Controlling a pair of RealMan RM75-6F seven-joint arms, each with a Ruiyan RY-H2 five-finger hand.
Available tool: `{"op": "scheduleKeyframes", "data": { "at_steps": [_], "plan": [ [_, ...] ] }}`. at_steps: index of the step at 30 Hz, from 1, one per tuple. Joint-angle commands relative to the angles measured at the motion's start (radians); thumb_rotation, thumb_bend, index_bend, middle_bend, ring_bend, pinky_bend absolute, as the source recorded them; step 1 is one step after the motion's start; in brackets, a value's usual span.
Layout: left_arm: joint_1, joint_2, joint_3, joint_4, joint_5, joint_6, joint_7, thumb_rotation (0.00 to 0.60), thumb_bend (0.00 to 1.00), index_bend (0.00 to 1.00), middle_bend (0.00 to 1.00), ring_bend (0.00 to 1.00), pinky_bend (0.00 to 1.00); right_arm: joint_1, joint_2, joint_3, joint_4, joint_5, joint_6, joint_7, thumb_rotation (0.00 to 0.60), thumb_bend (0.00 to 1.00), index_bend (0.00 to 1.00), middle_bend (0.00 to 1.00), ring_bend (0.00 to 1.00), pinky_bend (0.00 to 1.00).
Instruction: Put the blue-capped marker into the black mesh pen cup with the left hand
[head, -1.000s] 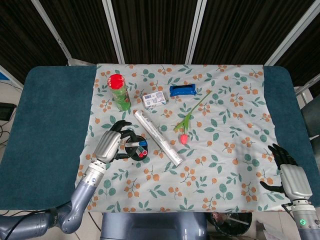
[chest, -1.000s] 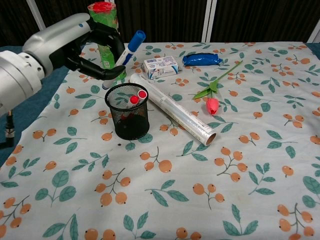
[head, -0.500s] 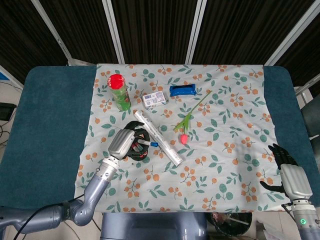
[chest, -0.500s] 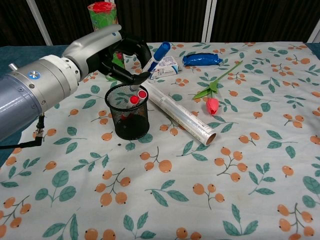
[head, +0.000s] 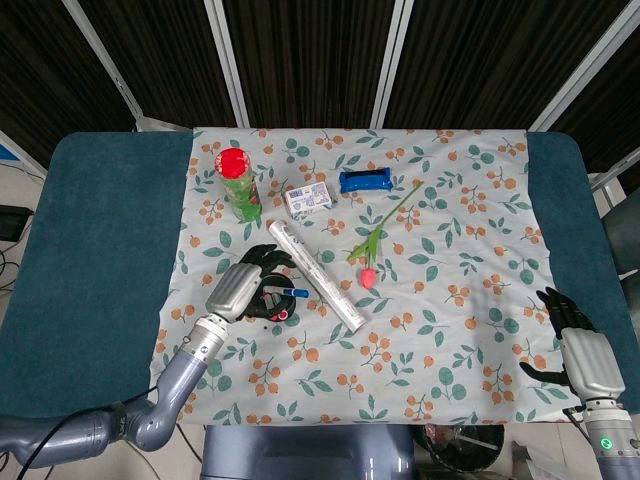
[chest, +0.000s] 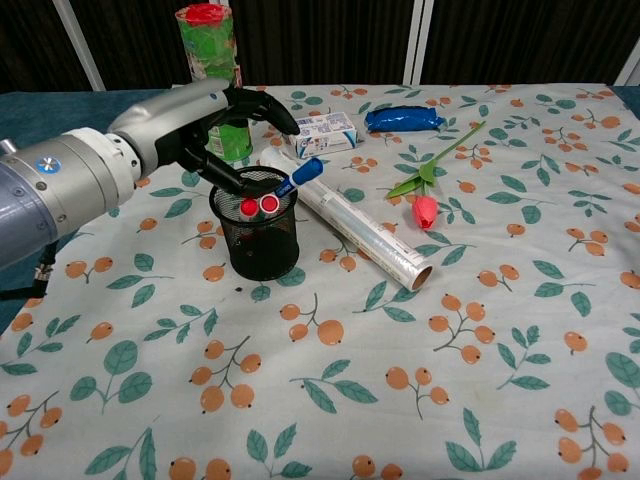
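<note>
The blue-capped marker (chest: 298, 176) stands slanted inside the black mesh pen cup (chest: 258, 243), its blue cap poking out over the cup's right rim. Two red-capped markers (chest: 259, 205) stand in the cup beside it. My left hand (chest: 205, 118) hovers just above and behind the cup with its fingers spread, and nothing is in its grasp. In the head view the left hand (head: 240, 287) covers most of the cup (head: 276, 308), and the marker (head: 291, 292) sticks out to the right. My right hand (head: 578, 345) rests open at the table's near right edge.
A green bottle with a red cap (chest: 210, 45) stands right behind my left hand. A long film roll (chest: 352, 222) lies diagonally just right of the cup. A small box (chest: 320, 131), a blue packet (chest: 404, 119) and a red tulip (chest: 425, 209) lie further back and right.
My left hand brought the marker over the cup and lowered it in. The fingers have spread apart and the marker now leans in the cup on its own.
</note>
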Motion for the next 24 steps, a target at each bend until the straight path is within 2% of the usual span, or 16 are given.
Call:
{"op": "scheduleKeyframes", "data": {
  "at_steps": [1,6,10,14,19,24],
  "plan": [
    [0.025,0.035,0.003,-0.033,0.041,0.047,-0.021,0.6,0.26,0.26,0.16,0.05,0.06,0.0,0.0,0.0,0.001,-0.001,0.002,-0.002,0.6,0.2,0.04,0.0,0.0,0.18],
    [0.089,0.139,0.032,-0.087,0.158,0.169,-0.013,0.6,0.26,0.23,0.13,0.03,0.04,0.0,-0.001,0.0,0.003,-0.003,0.003,-0.003,0.6,0.2,0.04,0.0,0.0,0.18],
    [0.177,0.269,0.092,-0.126,0.24,0.277,0.029,0.6,0.22,0.13,0.08,0.01,0.01,-0.001,-0.002,-0.004,0.007,-0.014,0.009,-0.011,0.6,0.2,0.04,0.0,0.0,0.18],
    [0.258,0.37,0.159,-0.111,0.287,0.36,0.126,0.6,0.16,0.03,0.01,0.0,0.0,-0.002,-0.004,-0.004,0.01,-0.02,0.015,-0.018,0.6,0.2,0.04,0.0,0.0,0.18],
    [0.369,0.439,0.227,-0.09,0.295,0.468,0.25,0.6,0.11,0.0,0.0,0.0,0.0,-0.004,-0.009,-0.005,0.016,-0.029,0.025,-0.03,0.6,0.2,0.04,0.0,0.0,0.18],
    [0.443,0.457,0.264,-0.068,0.254,0.501,0.259,0.6,0.09,0.0,0.0,0.0,0.0,-0.006,-0.014,-0.005,0.021,-0.035,0.034,-0.037,0.6,0.2,0.04,0.0,0.0,0.18]
  ]
}}
